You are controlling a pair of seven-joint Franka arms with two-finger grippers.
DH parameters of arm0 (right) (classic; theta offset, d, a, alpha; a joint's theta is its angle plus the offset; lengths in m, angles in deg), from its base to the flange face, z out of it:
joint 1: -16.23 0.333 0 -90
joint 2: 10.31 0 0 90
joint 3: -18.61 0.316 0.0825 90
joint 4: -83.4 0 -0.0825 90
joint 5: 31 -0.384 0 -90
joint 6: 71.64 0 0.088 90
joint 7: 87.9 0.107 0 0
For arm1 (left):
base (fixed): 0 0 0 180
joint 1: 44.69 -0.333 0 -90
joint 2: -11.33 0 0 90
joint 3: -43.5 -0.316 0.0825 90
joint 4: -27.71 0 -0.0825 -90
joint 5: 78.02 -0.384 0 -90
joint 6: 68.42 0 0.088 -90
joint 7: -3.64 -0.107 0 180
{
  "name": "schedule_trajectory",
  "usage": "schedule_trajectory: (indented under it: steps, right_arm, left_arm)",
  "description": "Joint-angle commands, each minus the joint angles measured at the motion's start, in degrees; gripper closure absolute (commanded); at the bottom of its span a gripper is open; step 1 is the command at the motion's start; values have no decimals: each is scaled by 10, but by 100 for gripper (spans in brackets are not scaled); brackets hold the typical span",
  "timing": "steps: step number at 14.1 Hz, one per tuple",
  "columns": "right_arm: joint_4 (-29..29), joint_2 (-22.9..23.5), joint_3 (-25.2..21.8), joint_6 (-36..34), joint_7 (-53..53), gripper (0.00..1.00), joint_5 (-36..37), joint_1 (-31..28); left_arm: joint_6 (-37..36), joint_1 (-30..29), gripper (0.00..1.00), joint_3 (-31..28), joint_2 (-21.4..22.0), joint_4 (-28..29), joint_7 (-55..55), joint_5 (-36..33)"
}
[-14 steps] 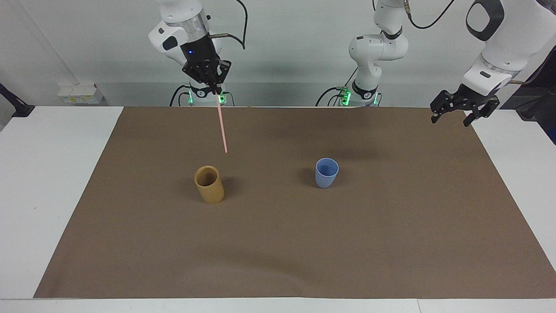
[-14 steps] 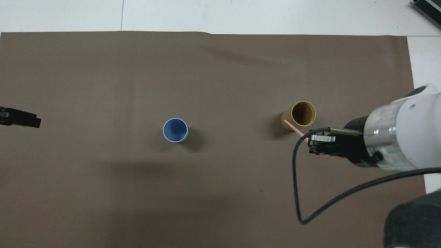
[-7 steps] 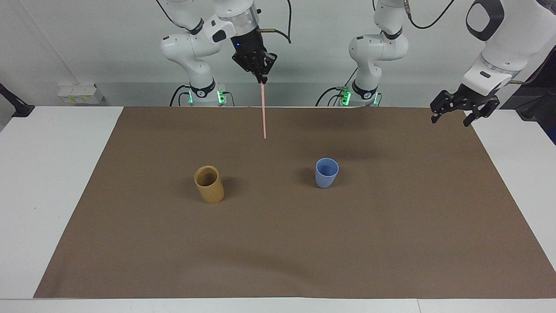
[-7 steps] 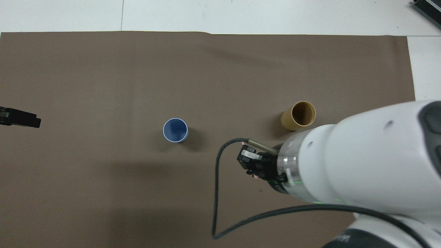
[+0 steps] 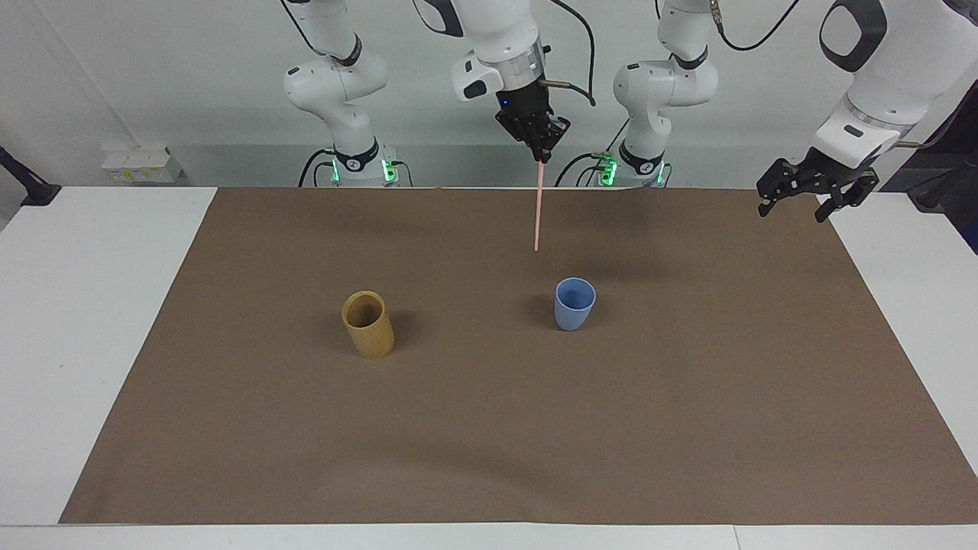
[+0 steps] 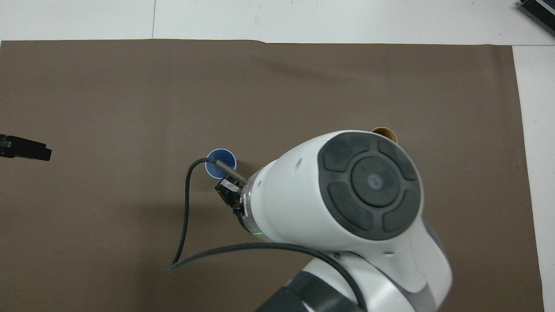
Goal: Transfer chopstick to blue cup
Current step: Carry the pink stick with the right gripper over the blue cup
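My right gripper (image 5: 542, 155) is shut on the top end of the pale-pink chopstick (image 5: 538, 206), which hangs almost upright in the air above the mat. Its lower tip sits above the blue cup (image 5: 574, 302), a little toward the right arm's end of it. In the overhead view the right arm's body covers the chopstick and part of the blue cup (image 6: 218, 158); the right gripper (image 6: 229, 191) shows only partly there. My left gripper (image 5: 811, 191) waits, open and holding nothing, raised at the left arm's end of the table (image 6: 26, 148).
A taller tan-brown cup (image 5: 367, 323) stands upright on the brown mat (image 5: 489, 428), beside the blue cup toward the right arm's end; the overhead view shows only the rim of this tan-brown cup (image 6: 384, 130). White table borders the mat.
The right arm has carried the chopstick sideways from above the tan-brown cup's area to beside the blue cup. The left arm has not moved.
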Motion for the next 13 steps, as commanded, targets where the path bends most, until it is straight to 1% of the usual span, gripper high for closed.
schedule_trajectory:
  steps: [1,2,6,8,13]
  right_arm:
    - [42,55,8,50,74,100,-15,18]
    - [49,64,16,59,85,100,-15,18]
    - [43,66,18,68,82,100,-16,19]
    - [22,64,19,89,74,100,-19,21]
    - [10,80,18,113,52,100,-9,29]
  left_arm:
    - [-8,-3,0,1,4,-4,-4,-5]
    - [-8,-3,0,1,4,-4,-4,-5]
    - [-8,-3,0,1,3,-4,-4,-5]
    - [-8,-3,0,1,4,-4,-4,-5]
    - [-8,-3,0,1,4,-4,-4,-5]
